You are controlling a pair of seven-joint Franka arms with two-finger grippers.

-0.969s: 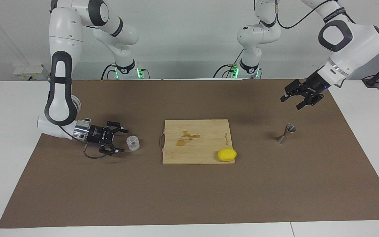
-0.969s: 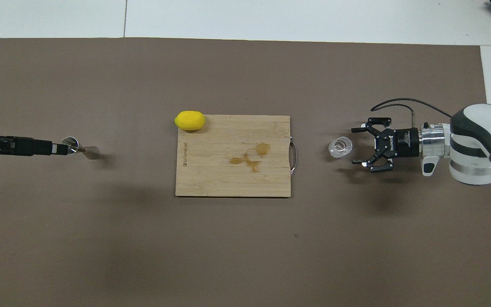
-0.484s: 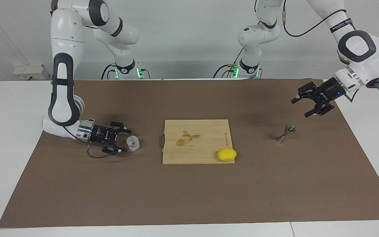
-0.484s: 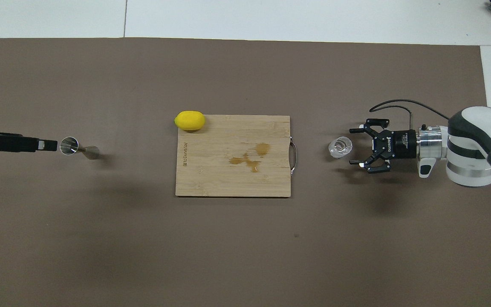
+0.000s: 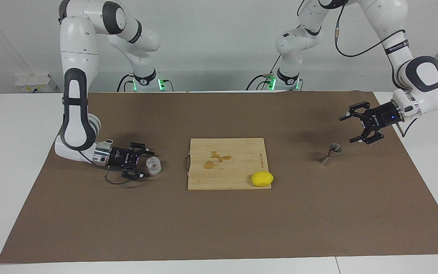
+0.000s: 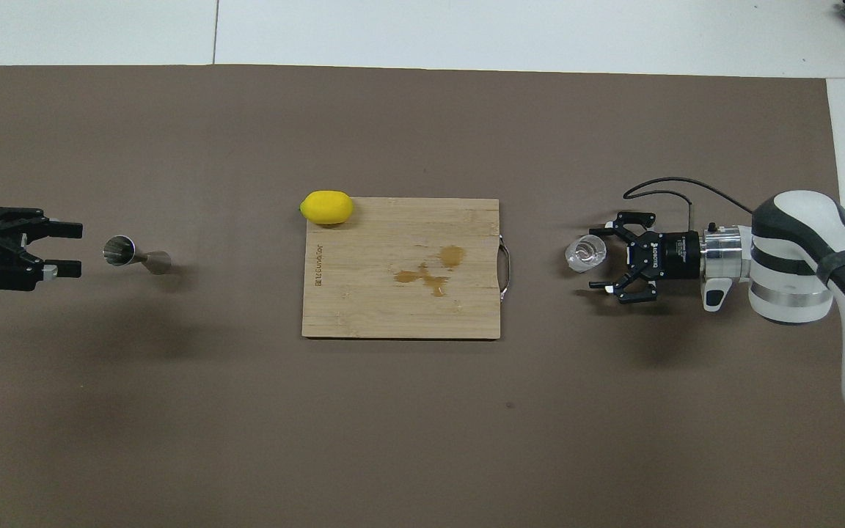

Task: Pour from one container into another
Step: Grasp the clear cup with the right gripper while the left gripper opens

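Observation:
The clear glass cup stands on the brown mat toward the right arm's end; it also shows in the overhead view. My right gripper is low over the mat, open, its fingertips just reaching either side of the cup without gripping it; it also shows in the overhead view. The silver jigger stands toward the left arm's end, seen too in the overhead view. My left gripper is open and empty, well above the mat beside the jigger, as the overhead view shows.
A wooden cutting board with brown stains lies mid-table between cup and jigger. A yellow lemon sits on its corner farthest from the robots, toward the left arm's end. The brown mat covers the table.
My right gripper has slid closer to the cup, its fingertips now beside it. My left gripper has swung down toward the left arm's end and turned, fingers open toward the jigger.

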